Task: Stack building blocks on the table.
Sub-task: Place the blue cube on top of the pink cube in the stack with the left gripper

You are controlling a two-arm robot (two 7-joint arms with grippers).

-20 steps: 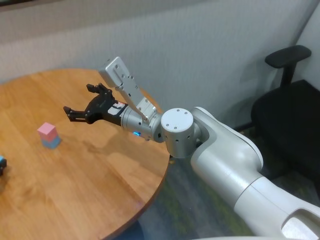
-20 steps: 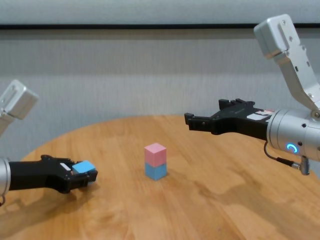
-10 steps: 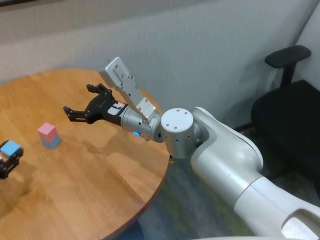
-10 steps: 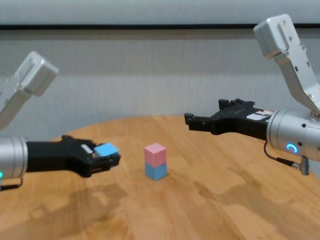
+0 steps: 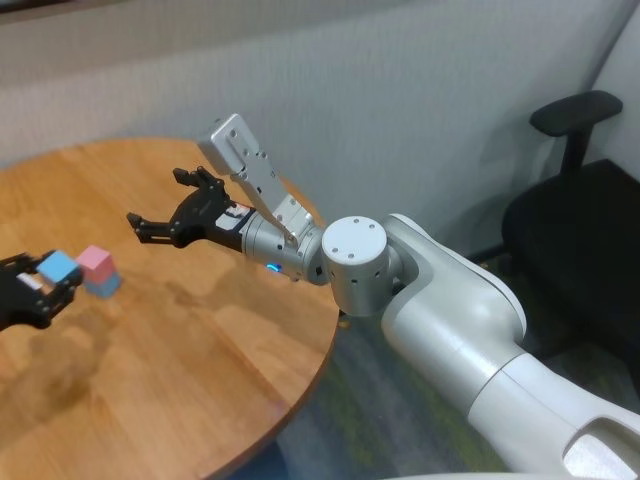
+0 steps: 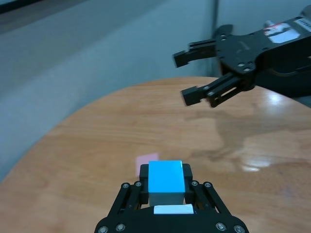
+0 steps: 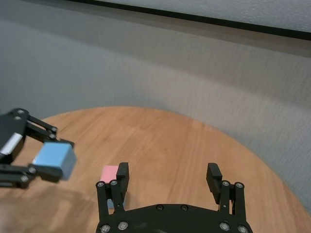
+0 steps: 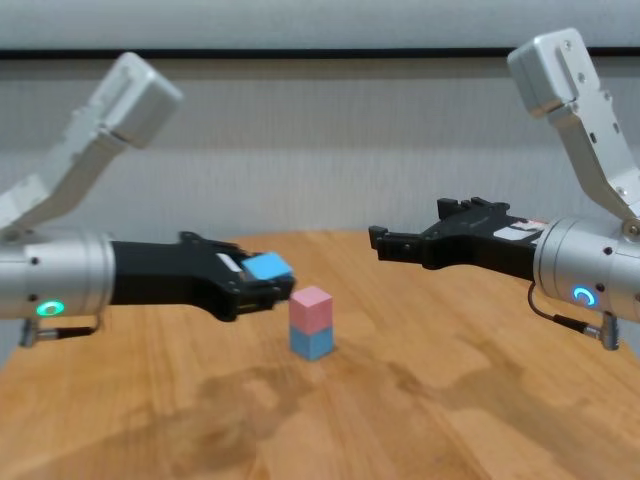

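- Blue block, pinched in my left gripper, hangs above the table just beside the pink block, which sits on another blue block.
- My judgement: final placement; next, centre it over the pink top.
- Right gripper hovers nearby, fingers spread wide, holding nothing.
- Round wooden table; grey wall, black office chair.

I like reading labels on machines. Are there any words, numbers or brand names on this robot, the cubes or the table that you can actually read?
No text here can be read.
Sticker on the right gripper, white with a red stripe: print too small to read.
White label on the left gripper: no print can be made out.
Light blue block, pink block, table: no markings.
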